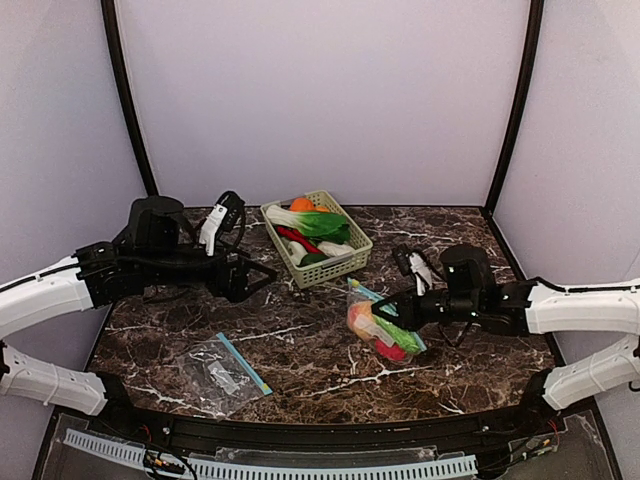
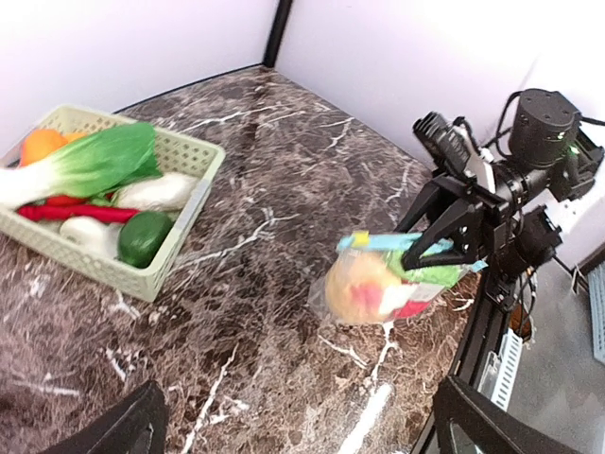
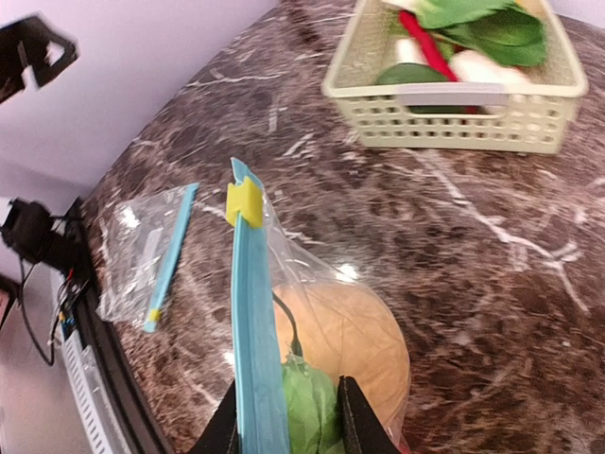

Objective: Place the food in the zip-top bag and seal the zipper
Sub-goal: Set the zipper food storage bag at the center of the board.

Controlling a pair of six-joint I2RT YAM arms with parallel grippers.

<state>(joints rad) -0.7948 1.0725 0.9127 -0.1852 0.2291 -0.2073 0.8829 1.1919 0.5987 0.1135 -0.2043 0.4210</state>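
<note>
- We are clenching our right fingers (image 3: 359, 426) on the blue zipper strip (image 3: 253, 322) of the zip-top bag (image 1: 380, 330), toward the right of the worktop (image 1: 300, 345).
- The yellow slider (image 3: 244, 200) is sitting at the strip's far end, away from our grasp.
- Inside the bag we are seeing a peach (image 3: 345, 331), a green leafy piece (image 3: 307, 402) and something red (image 1: 392, 352); we cannot tell whether the bag's bottom is touching the worktop.
- Our left fingers (image 2: 123, 430) are standing wide apart and released, grasping nothing, hovering just beside the basket (image 1: 352, 262) on its near left side.
- The basket is carrying an orange (image 1: 302, 204), leafy greens (image 1: 320, 222), a red chilli (image 2: 76, 213), a white radish (image 2: 156, 189) and a dark green piece (image 2: 144, 236).
- A second bag (image 1: 222, 368) is lying flat near the front left, well apart from both arms.
</note>
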